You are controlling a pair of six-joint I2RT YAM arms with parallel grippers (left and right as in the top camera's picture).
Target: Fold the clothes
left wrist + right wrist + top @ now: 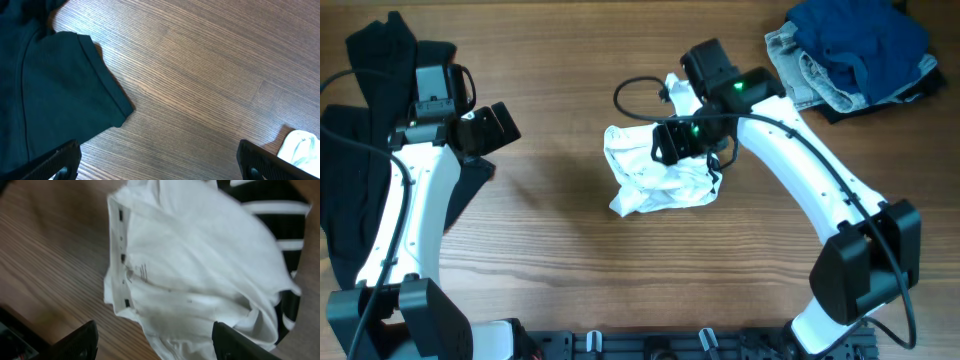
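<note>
The clothes (655, 180) are a white garment lying crumpled in a heap at the middle of the wooden table. My right gripper (672, 140) hovers just over the heap's upper right part. In the right wrist view its jaws (157, 342) stand wide open, the white fabric (200, 265) lies below them, and nothing is pinched. A black part with white stripes (280, 210) shows at the garment's far edge. My left gripper (500, 125) is open over bare wood, well left of the heap. Its wrist view shows both fingers (60, 160) far apart and a corner of the white garment (302, 147).
A dark garment (360, 130) is spread along the table's left side, its sleeve (60, 95) lying close to the left gripper. A pile of blue and grey clothes (850, 50) sits at the back right corner. A black cable (630, 95) loops behind the white heap.
</note>
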